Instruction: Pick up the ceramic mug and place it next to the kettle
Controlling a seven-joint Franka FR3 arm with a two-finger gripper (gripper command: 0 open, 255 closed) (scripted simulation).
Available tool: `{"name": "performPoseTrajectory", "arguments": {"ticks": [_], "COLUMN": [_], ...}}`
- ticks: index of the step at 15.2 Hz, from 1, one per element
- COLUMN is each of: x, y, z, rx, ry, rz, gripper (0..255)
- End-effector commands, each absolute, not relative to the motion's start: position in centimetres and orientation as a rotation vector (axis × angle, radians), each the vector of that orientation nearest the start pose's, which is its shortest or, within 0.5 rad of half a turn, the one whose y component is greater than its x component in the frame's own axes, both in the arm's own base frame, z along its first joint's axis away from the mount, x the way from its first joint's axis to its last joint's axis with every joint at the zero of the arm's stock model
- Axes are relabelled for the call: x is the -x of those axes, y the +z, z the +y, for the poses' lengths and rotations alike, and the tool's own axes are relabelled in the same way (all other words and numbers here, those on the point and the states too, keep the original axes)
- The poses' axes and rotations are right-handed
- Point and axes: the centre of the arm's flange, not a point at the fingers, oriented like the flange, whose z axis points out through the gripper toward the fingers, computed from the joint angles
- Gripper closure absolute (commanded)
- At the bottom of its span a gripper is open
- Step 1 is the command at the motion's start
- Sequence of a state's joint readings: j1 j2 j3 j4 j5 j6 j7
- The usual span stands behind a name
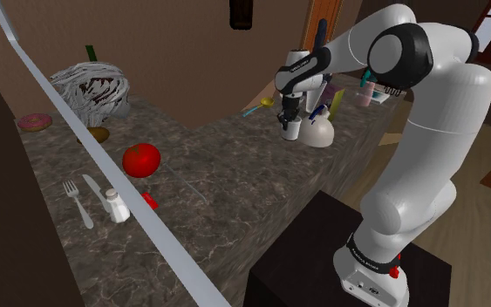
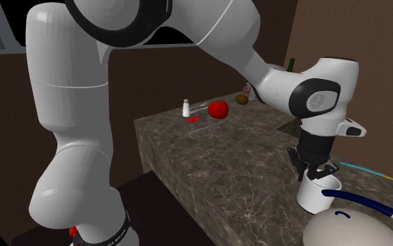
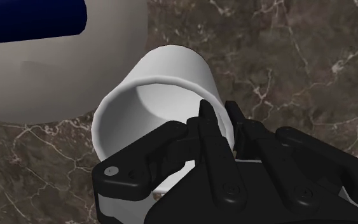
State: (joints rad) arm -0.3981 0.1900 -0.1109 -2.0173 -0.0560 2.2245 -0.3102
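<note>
In the shoulder view, your gripper (image 1: 289, 119) pointed straight down over the far end of the dark marbled counter (image 1: 235, 187). The white mug (image 1: 292, 130) sat upright directly under the jaws, with the fingers reaching to its rim. The white kettle (image 1: 321, 133) stood just beside the jaws, close against the mug, though you could not tell from there whether the two touched. Well apart from the jaws lay a red tomato (image 1: 141, 160), a salt shaker (image 1: 116, 207), a fork (image 1: 78, 203) and a pink doughnut (image 1: 35, 122).

In the second exterior view, your gripper (image 2: 315, 171) came down onto the mug (image 2: 317, 197), which stood upright, its base seeming to rest on the counter (image 2: 223, 161). The kettle (image 2: 348, 230) bulged just beside and below the jaws. The tomato (image 2: 218, 109) and the salt shaker (image 2: 186, 108) were well apart from them.

In the wrist view, you had the jaws clenched on the mug (image 3: 165, 83). One of the fingers (image 3: 205, 118) was inside the rim, the other was outside, and the white wall was pinched between them. The kettle (image 3: 88, 76) lay just past the mug from the jaws, with its dark blue handle (image 3: 25, 19) farther off.
</note>
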Motion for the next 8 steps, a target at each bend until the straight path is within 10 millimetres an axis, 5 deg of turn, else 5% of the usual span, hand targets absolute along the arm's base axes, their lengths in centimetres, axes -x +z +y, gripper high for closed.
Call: {"name": "performPoseTrajectory", "arguments": {"ticks": [1,6,7,8], "x": [-51.36,-51.36,-51.36,-51.36], "y": [35.91,35.91,35.91,35.90], "z": [-28.72,-28.72,-28.72,-28.72], "rx": [3.199,3.199,3.199,3.199], "ry": [0.015,0.015,0.015,0.015], "rz": [0.262,0.262,0.262,0.262], "gripper": [255,255,0,0]}}
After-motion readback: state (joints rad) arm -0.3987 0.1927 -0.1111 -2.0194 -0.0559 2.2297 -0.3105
